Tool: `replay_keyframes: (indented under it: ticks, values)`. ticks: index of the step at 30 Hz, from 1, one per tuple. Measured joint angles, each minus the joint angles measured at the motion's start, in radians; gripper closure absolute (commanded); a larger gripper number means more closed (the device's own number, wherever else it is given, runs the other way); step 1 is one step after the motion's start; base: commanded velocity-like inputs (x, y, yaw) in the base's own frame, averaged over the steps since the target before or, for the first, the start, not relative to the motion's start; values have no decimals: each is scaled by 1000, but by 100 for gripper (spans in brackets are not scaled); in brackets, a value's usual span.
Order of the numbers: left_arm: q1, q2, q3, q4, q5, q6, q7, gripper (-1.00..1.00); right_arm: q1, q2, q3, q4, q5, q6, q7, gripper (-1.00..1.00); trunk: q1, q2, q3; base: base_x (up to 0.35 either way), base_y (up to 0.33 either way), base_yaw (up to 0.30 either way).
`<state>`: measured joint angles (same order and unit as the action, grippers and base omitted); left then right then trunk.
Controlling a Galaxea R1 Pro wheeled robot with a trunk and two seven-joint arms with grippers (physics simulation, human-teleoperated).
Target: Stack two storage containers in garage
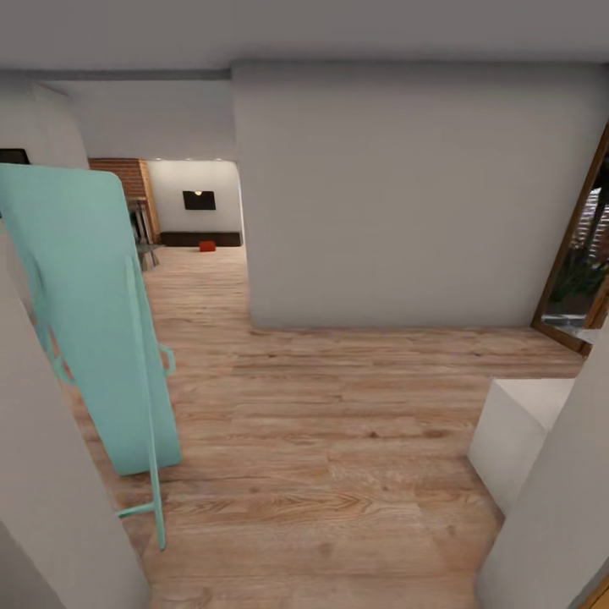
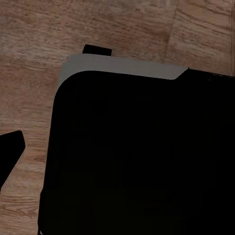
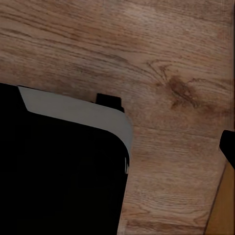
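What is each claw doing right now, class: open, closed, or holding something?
Left claw: cannot be told.
Right claw: cannot be told.

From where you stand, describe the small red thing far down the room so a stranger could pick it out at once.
Look past the big grey wall block through the opening on its left, along the light wood plank floor to the far white wall with the black wall TV. Below the TV, in front of a dark low strip, sits the small orange-red box. It is the one bright red thing on the floor there.

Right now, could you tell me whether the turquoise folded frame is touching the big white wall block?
Apart. The head view shows bare wood floor between the turquoise frame and the white wall block.
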<state>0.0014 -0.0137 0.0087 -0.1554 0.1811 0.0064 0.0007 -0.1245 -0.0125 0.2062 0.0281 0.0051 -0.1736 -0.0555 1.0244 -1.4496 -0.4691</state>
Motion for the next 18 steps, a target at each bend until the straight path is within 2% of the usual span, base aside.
replay_keyframes:
  ticks: [5,9,12,18]
  values:
    - [-1,0,-1,-4,-5,5,-8,-100,0,0,1,0,3,-2,6,-100,0,0,0,322,0,0]
    - [-4,1,-1,-5,-8,50,-10,-100,0,-3,2,0,2,-4,10,-100,0,0,0,322,0,0]
    - [-5,2,-1,-5,-7,72,-10,-100,0,-15,2,0,0,-9,11,-100,0,0,0,322,0,0]
    - [-5,5,0,6,0,68,-9,-100,0,-34,3,0,3,-13,11,-100,0,0,0,322,0,0]
